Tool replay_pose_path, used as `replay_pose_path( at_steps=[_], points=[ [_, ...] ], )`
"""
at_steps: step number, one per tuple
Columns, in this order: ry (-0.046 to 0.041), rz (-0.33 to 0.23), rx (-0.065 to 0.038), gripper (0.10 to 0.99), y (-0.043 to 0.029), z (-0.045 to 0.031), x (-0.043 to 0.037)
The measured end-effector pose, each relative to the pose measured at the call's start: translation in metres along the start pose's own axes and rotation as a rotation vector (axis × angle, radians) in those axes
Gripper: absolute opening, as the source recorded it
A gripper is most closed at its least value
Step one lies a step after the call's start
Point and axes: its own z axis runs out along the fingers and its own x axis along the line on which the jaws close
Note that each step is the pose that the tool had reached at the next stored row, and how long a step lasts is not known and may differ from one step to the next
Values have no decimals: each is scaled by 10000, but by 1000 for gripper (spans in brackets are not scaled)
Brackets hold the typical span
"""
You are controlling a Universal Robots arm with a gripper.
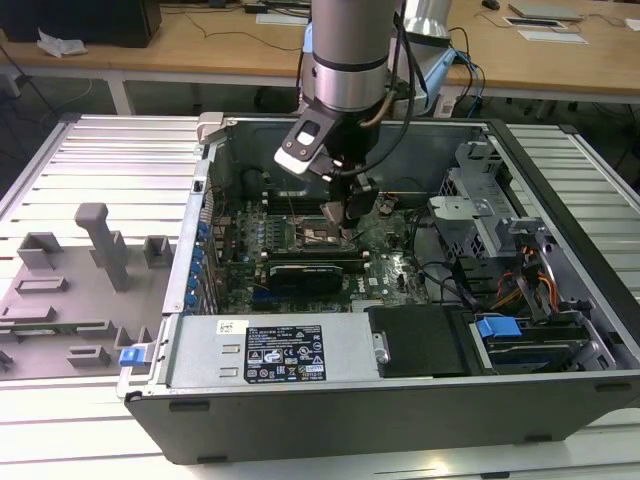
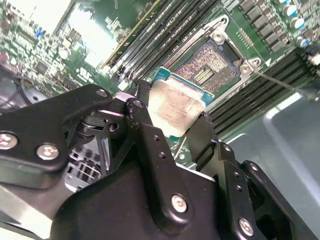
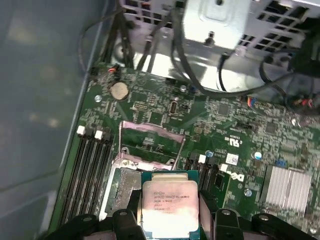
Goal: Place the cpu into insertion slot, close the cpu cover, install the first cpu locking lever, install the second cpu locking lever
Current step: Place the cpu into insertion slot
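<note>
My gripper [image 1: 343, 218] hangs inside the open computer case, shut on the cpu [image 2: 174, 105], a flat square chip with a pale metal top. In both wrist views the chip sits between the two black fingers [image 2: 145, 125]. The cpu [image 3: 170, 202] hovers just above and beside the insertion slot [image 2: 207, 70], whose dark centre with gold contacts lies bare inside a silvery rim. Part of the slot [image 3: 122, 182] peeks out beside the chip. The cpu cover [image 3: 150, 142] stands tilted up, open, on the slot's side towards the drive cage. A thin locking lever [image 2: 280, 80] sticks out, unlatched.
Long black memory slots [image 3: 92, 165] flank the socket on the green board. A long black card [image 1: 305, 272], a grey power supply [image 1: 270, 350] and a metal drive cage [image 1: 480, 215] with cables crowd the case. A grey fixture tray [image 1: 70, 280] lies at the exterior view's left.
</note>
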Motion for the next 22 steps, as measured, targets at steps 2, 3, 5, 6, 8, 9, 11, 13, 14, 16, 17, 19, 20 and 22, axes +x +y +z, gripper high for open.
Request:
replay_pose_path(
  at_steps=[2, 3, 5, 6, 8, 9, 11, 13, 14, 16, 17, 19, 20, 22],
  points=[
    [-25, 295, -5, 541, -1, 8, 0],
    [-34, 396, -7, 541, -1, 11, 0],
    [-47, 540, -11, 541, -4, 17, 6],
    [-51, 577, -13, 541, -4, 23, 31],
    [-54, 623, -14, 541, -15, 32, 74],
    [-60, 711, -16, 541, -29, 38, 78],
    [-85, 969, -19, 541, -48, 56, 81],
    [-113, 1289, -24, 541, -63, 85, 84],
    [-129, 1475, -28, 541, -71, 108, 85],
    [-142, 1621, -29, 541, -77, 128, 87],
    [-151, 1723, -31, 541, -82, 142, 89],
    [-154, 1767, -34, 541, -89, 161, 112],
    [-155, 1767, -40, 541, -99, 170, 129],
    [-156, 1768, -50, 541, -127, 198, 156]
  ],
)
